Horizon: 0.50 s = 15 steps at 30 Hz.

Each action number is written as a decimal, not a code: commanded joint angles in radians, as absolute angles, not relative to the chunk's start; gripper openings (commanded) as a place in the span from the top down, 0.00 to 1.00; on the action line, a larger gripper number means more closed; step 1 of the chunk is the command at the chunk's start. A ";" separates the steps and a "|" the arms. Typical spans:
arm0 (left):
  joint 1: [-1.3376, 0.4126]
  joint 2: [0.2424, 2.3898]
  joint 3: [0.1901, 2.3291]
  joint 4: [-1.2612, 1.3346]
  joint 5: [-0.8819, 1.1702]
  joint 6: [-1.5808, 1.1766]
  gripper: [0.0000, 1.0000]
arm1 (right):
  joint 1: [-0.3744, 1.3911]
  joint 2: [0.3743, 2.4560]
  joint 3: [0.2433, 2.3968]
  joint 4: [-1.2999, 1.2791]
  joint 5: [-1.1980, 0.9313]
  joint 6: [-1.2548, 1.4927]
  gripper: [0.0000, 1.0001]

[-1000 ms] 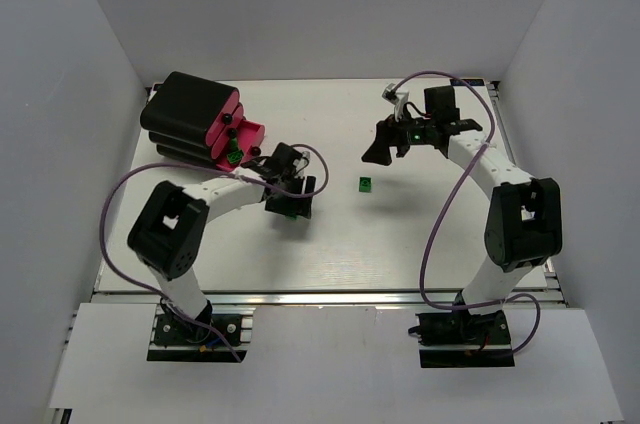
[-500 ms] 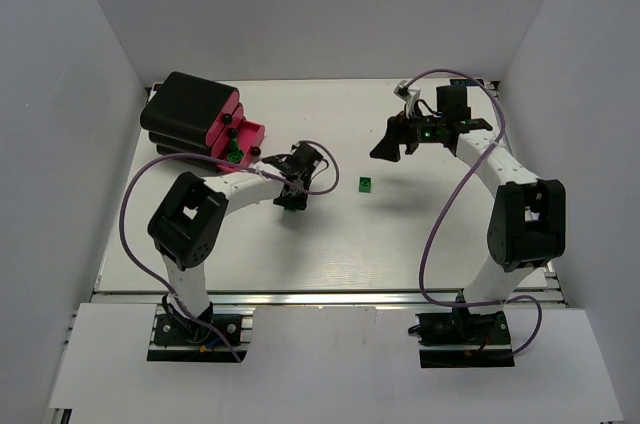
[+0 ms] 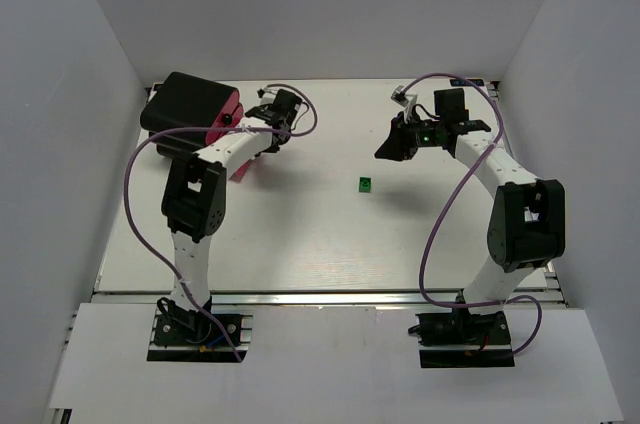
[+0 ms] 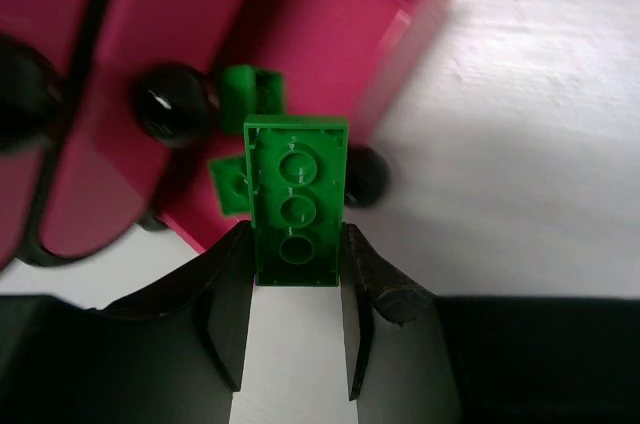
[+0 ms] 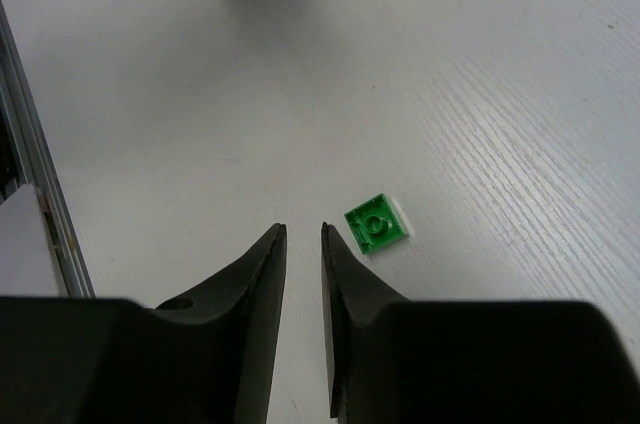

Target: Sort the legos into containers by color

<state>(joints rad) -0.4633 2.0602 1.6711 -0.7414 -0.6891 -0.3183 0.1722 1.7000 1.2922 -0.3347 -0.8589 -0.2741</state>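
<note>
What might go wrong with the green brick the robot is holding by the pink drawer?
1. The left gripper pinches the green brick only at one end, so it might twist or slip out.
2. The brick hangs over the front edge of the open drawer, so a drop now might miss and land on the table.

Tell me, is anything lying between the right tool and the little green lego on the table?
Nothing. The right wrist view shows only bare white table between the right tool and the little green lego.
</note>
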 commanded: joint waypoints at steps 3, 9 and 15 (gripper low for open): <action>-0.402 2.126 1.807 -0.804 -0.865 -0.267 0.95 | 0.176 1.657 1.281 -0.342 -0.861 -0.305 0.74; -0.371 2.148 1.824 -0.795 -0.881 -0.262 0.64 | 0.172 1.658 1.295 -0.359 -0.861 -0.331 0.70; -0.362 2.140 1.812 -0.799 -0.836 -0.267 0.33 | 0.173 1.674 1.313 -0.396 -0.861 -0.373 0.52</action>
